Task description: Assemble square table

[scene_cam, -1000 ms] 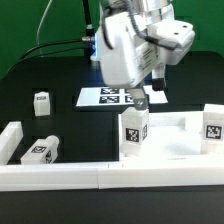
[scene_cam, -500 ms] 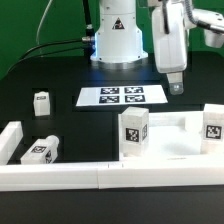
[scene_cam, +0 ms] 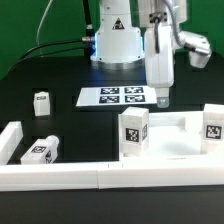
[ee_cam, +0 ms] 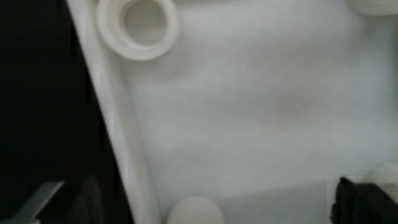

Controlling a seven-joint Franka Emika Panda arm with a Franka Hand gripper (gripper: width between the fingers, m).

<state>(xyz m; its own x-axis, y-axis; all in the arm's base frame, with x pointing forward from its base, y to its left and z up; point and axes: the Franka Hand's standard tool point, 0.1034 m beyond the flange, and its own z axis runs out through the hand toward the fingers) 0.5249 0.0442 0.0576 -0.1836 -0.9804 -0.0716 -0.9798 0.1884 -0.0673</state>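
Running across the front of the exterior view, a low wall (scene_cam: pixel 110 178) fences the loose parts in. Just behind it a tipped leg (scene_cam: pixel 40 150) lies toward that view's left, a standing leg (scene_cam: pixel 133 132) is upright near the middle, and a right leg (scene_cam: pixel 212 123) stands at that view's right edge. Between those last two lies the tabletop (scene_cam: pixel 176 120), flat on the table (scene_cam: pixel 60 122). The wrist view looks straight down on its pale face and one round socket (ee_cam: pixel 139 25). Farther back are a far leg (scene_cam: pixel 42 102) and the marker board (scene_cam: pixel 122 96). The gripper (scene_cam: pixel 163 96) hangs above the tabletop with its fingers spread wide, holding nothing and clear of the slab. The tabletop looks stiff, light and smooth, so it would likely slide if pushed. It is too broad to span, so it is probably best pinched across its raised rim, between sockets.
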